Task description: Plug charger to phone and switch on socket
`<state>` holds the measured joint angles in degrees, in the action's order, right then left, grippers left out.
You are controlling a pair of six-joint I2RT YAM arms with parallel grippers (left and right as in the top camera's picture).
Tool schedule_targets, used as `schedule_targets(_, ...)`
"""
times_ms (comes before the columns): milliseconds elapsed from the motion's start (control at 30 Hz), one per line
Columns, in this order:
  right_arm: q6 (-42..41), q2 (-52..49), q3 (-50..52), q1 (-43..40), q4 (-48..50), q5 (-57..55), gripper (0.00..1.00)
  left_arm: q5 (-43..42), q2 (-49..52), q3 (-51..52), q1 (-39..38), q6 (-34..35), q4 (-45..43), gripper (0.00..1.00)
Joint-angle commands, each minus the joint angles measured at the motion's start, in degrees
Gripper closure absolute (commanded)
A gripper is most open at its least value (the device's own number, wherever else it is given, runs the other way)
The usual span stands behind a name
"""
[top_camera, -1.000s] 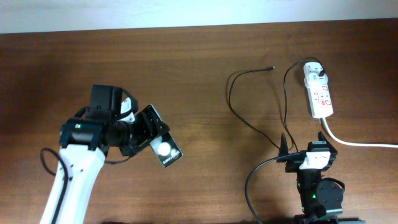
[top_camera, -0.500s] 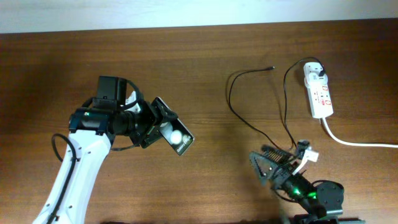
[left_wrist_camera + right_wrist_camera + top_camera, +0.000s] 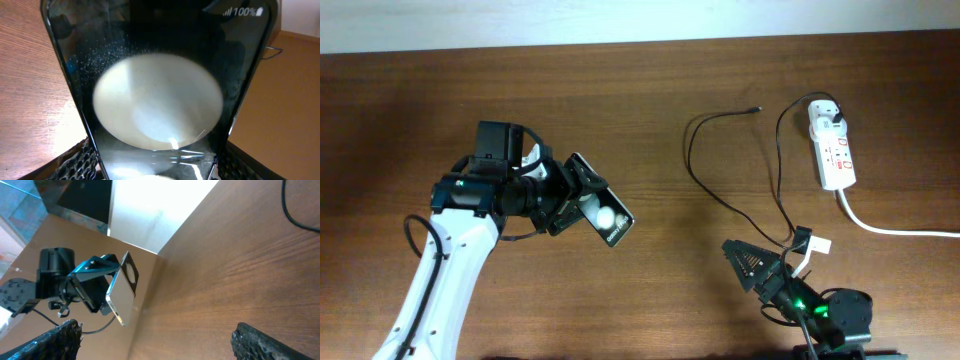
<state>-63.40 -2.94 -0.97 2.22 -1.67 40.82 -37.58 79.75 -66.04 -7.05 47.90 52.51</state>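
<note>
Holding: left gripper [image 3: 570,200] is clamped on the phone [image 3: 603,214], which is up off the table [image 3: 640,80] with its screen lit by a pale round blob.
Phone axis: long side runs diagonally from the left fingers out toward table centre; the free end points roughly at the right arm.
Phone ends: left wrist view has the battery readout at the far end, so the port end probably sits down by the fingers. The port itself is not visible.
Right gripper [image 3: 770,258]: fingers spread wide with nothing between them, raised at the near edge, camera looking across at the phone.
Charger [image 3: 689,150]: thin black cable loops out from the white adapter [image 3: 823,108] in the socket [image 3: 835,155]; one run passes just beside the right gripper.
Plug tip [image 3: 756,109]: lying on the wood at the far side, well apart from both grippers. It is up-table from the right fingers and nearer the right arm.
Socket: far right, long axis running up-down the table, on the right arm's side. Switch state is too small to tell.
Next call: right arm likely reaches across to take the phone.
</note>
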Motion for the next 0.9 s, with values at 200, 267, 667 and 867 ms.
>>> schedule_targets(200, 18.4, -32.3, -22.5, 5.0, 0.1, 5.6, 0.08, -0.6, 0.0, -0.3, 0.2, 9.4, -2.9, 0.37)
schedule_targets(267, 20.2, -40.0, -28.3, 13.1, 0.1, -0.4, 0.09, -0.6, 0.0, -0.3, 0.2, 13.0, -3.0, 0.36)
schedule_targets(667, 16.6, -75.3, -35.4, 39.1, 24.9, -23.5, 0.26, 0.1, 0.0, -0.3, 0.2, 18.0, -3.0, 0.37)
schedule_targets(867, 16.6, -75.5, -38.3, 39.0, 26.4, -23.6, 0.36, 0.5, 0.0, -0.3, -0.9, 18.0, -3.0, 0.37)
